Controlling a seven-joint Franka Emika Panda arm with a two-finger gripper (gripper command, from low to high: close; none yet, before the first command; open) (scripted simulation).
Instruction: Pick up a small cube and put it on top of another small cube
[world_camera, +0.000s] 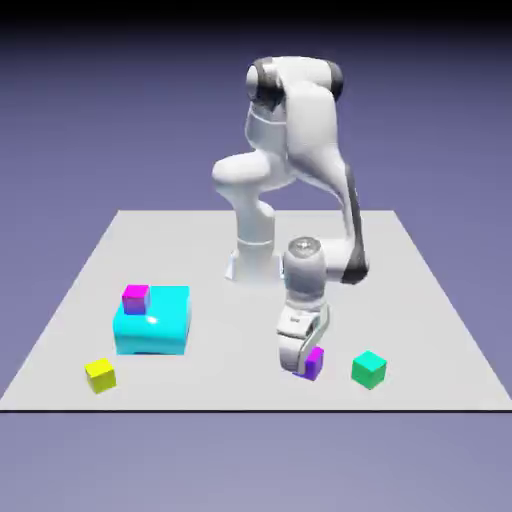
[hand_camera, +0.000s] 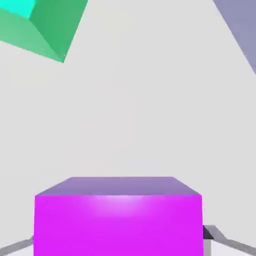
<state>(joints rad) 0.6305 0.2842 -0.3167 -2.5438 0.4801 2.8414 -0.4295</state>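
Note:
A small magenta-and-purple cube (world_camera: 313, 363) rests low at the table's front, right of the middle. My gripper (world_camera: 304, 367) comes down on it from above, a finger on either side. In the hand view this cube (hand_camera: 119, 220) fills the bottom of the picture, and the grey fingertips (hand_camera: 212, 233) press against its left and right faces. A small green cube (world_camera: 368, 369) stands just to the exterior view's right of it, apart from it; the same green cube (hand_camera: 42, 25) shows in the hand view's upper left corner.
A large cyan block (world_camera: 152, 320) sits at the exterior view's left with a small magenta cube (world_camera: 135, 298) on its top. A small yellow cube (world_camera: 100, 375) lies near the front left. The table's front edge (world_camera: 250, 408) runs close in front of the gripper.

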